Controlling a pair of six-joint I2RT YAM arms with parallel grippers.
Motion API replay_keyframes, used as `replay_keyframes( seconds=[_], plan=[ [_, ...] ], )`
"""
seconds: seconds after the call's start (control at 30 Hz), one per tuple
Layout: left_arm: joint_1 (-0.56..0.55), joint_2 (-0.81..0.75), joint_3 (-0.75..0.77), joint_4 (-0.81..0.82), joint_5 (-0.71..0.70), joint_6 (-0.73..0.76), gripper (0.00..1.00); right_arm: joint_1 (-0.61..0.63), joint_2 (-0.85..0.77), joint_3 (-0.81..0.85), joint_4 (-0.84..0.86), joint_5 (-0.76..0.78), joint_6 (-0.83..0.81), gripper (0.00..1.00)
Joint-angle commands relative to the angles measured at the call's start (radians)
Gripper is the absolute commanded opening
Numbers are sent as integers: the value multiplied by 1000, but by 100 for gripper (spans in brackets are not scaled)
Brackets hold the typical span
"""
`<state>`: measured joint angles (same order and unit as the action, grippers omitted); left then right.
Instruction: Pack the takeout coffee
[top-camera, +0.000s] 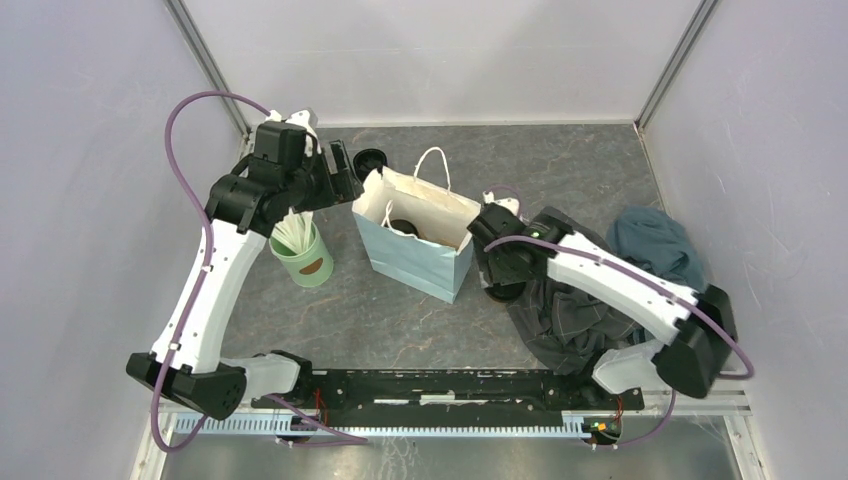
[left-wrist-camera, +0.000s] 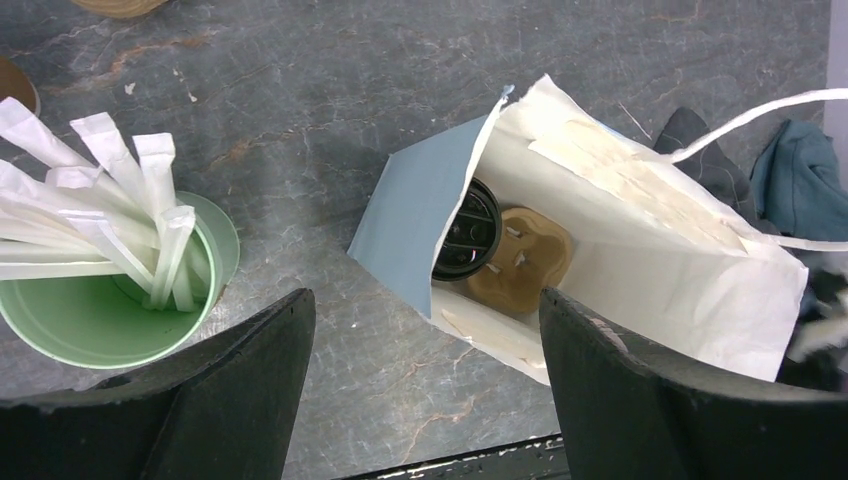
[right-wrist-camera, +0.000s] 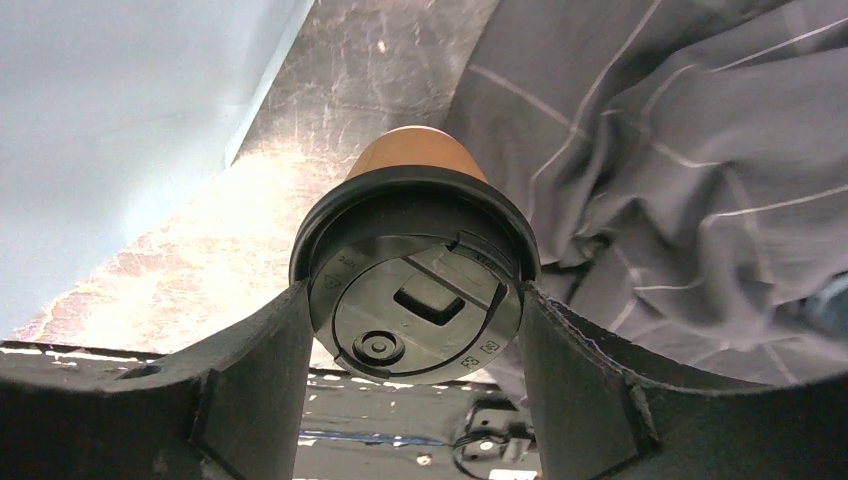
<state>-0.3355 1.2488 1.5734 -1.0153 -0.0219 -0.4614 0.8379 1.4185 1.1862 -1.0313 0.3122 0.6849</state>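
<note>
Right end effector (right-wrist-camera: 415, 300) straddles the paper cup (right-wrist-camera: 410, 150) at its lid (right-wrist-camera: 420, 255); grip uncertain. Light, crushable, I'd judge (lid rim stiffest): squeeze there gently.

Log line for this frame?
left gripper open near bag | one cup in bag | right gripper astride second cup, grip unclear

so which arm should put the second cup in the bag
Right. The right gripper straddles the lidded cup beside the bag; the left gripper hovers open near the bag, holding nothing.
</note>
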Motion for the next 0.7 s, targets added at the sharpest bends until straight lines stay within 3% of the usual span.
replay_keyframes(
  seconds=[0.0, 0.07, 0.17, 0.33, 0.53, 0.67],
  plan=[
    [32, 23, 52, 12, 17, -11, 88, 4, -181, 21, 4, 167, -123, 8],
    [49, 47, 74, 8, 51, -19, 87, 2, -251, 23, 35, 232, -200, 0],
    [60, 82, 87, 29, 111, -26, 86, -4, -349, 31, 121, 285, -362, 0],
    [61, 176, 105, 72, 245, -23, 75, -4, -434, 97, 216, 320, -530, 0],
    [59, 248, 107, 97, 227, 37, 71, -5, -446, 201, 267, 251, -667, 0],
    [46, 286, 94, 105, 199, 59, 61, -6, -434, 298, 289, 194, -752, 0]
  ],
)
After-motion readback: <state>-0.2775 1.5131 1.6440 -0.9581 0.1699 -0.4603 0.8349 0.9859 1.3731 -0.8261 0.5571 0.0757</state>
